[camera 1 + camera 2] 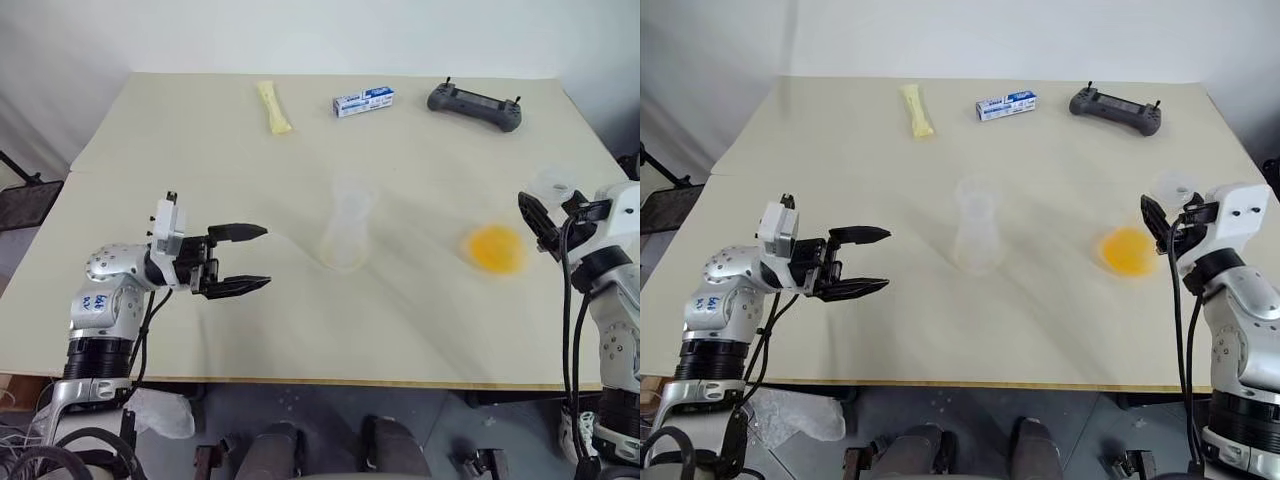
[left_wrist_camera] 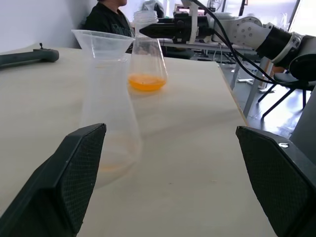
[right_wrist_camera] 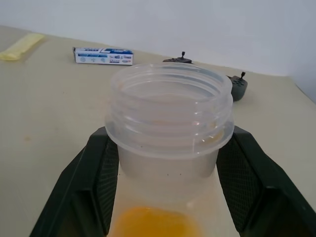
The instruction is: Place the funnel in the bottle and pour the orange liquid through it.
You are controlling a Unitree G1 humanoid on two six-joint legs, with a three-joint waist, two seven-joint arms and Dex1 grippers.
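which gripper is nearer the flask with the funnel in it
Left. The left gripper hangs open beside the bottle with a gap between; the right gripper is farther off, shut on the flask of orange liquid.

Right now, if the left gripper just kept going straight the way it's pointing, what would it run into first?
Most likely the bottle with the funnel in its neck: the open left gripper points across the table at it, nothing between them. Depth is hard to judge, so it might graze it.

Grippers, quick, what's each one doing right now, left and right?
Left gripper: open, empty, aimed at the bottle with the funnel in it.
Right gripper: shut on the neck of the flask with orange liquid.
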